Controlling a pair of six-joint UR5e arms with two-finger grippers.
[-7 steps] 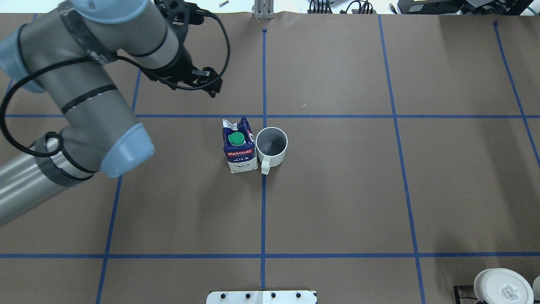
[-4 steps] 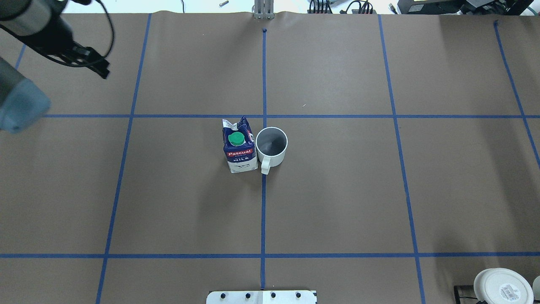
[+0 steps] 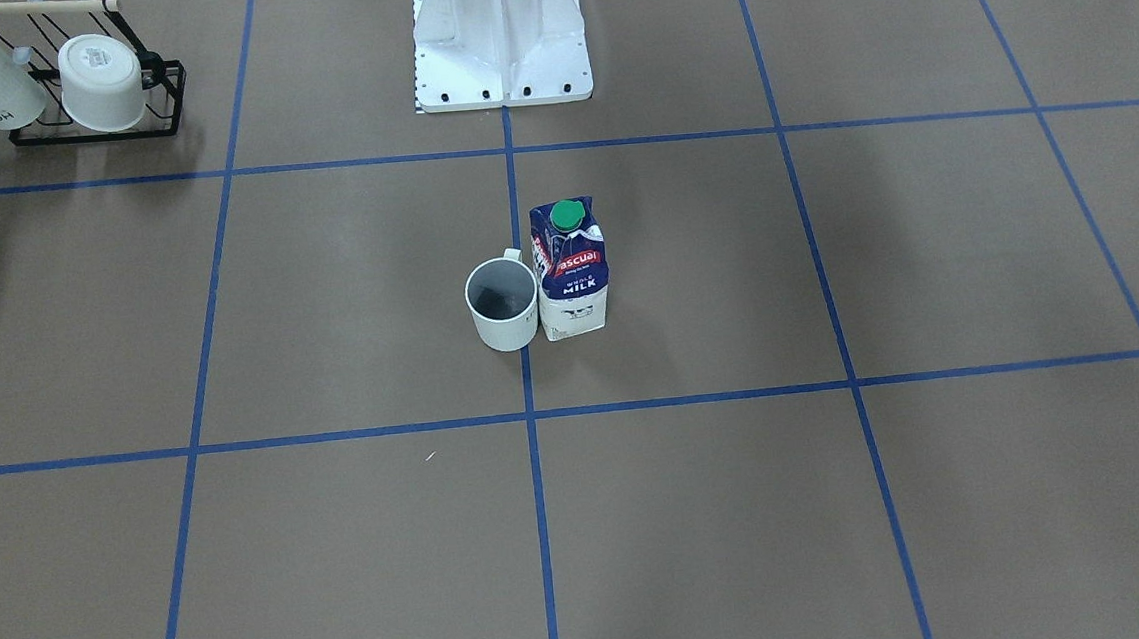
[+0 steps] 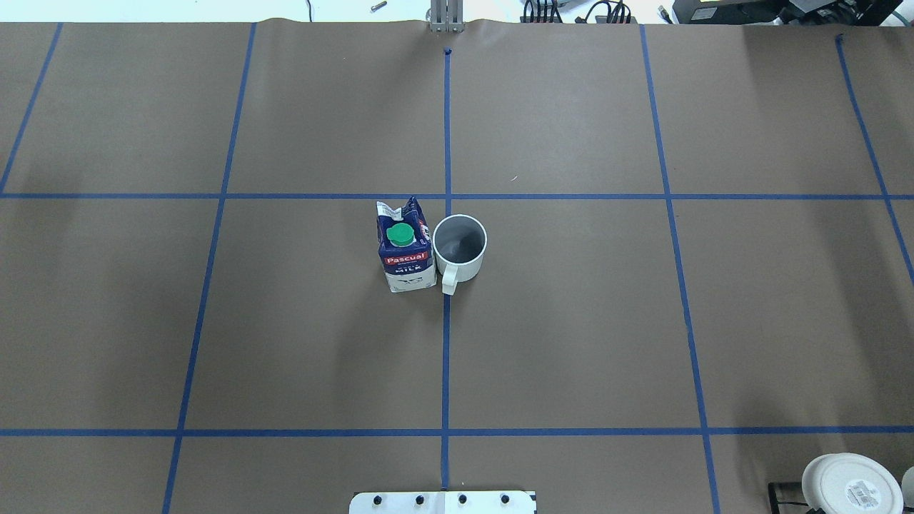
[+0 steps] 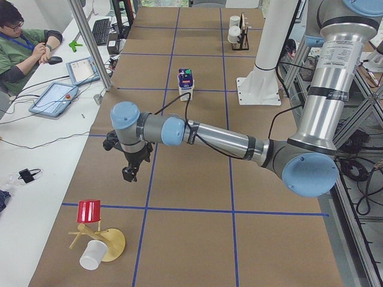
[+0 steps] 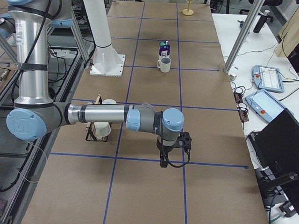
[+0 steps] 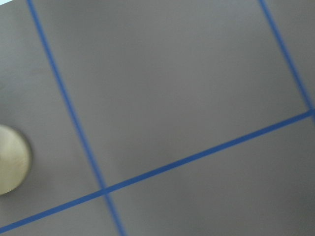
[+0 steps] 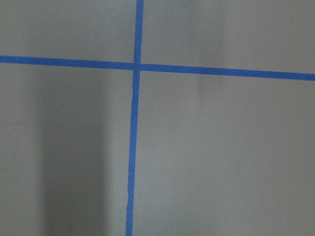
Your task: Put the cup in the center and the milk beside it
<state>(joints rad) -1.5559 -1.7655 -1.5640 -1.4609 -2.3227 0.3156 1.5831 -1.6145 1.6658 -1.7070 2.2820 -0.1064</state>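
Milk [image 4: 405, 250] stands just beside the cup [image 4: 459, 246]; left pincer [image 5: 128, 174] and right pincer [image 6: 164, 163] hang far from it, both wide open

The cup [image 4: 459, 246] stood in the center [image 4: 514, 321] of the desk [image 4: 750, 321], over a tape line [image 4: 445, 357]; the milk [image 4: 405, 250] stood just beside it, on the robot's left

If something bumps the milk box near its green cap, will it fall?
Probably, yes: the milk stands tall on a small base, so a high push would likely tip it. Toward the cup it may just lean, since they stand right together. Its top fold looks crumpled, so the sides probably squash.
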